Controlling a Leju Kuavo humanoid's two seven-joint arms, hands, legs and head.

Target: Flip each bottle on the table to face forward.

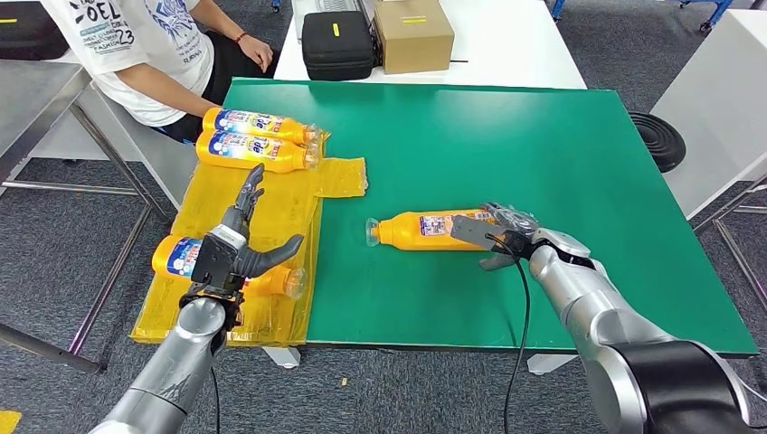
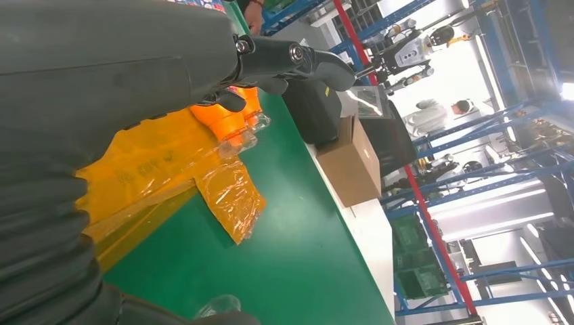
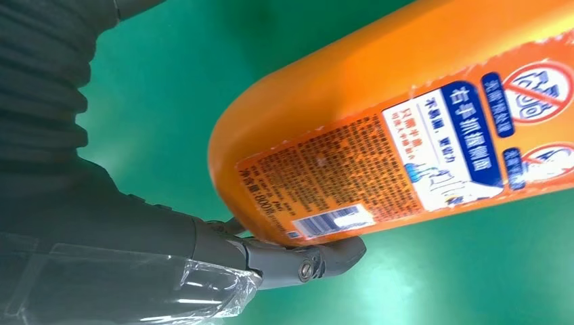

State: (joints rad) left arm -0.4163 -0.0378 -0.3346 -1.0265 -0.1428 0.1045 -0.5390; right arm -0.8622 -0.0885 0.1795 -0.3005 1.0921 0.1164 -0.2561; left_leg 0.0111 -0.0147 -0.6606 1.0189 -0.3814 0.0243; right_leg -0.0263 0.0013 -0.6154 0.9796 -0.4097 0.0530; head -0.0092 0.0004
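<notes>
An orange bottle (image 1: 421,227) lies on its side on the green mat (image 1: 543,145), cap pointing left. My right hand (image 1: 500,237) grips its base end, fingers on the far side and thumb on the near side. In the right wrist view the bottle (image 3: 406,122) shows its back label with a barcode, and my fingers are at its lower edge. My left hand (image 1: 237,246) hovers open, fingers spread, over another orange bottle (image 1: 177,257) lying on the yellow plastic sheet (image 1: 226,203). Two more bottles (image 1: 258,122) (image 1: 258,150) lie side by side at the sheet's far end, front labels up.
A person in a white T-shirt (image 1: 145,45) sits at the back left, close to the far bottles. A black case (image 1: 336,43) and a cardboard box (image 1: 411,34) stand on the white table behind the mat. The mat's right half is bare.
</notes>
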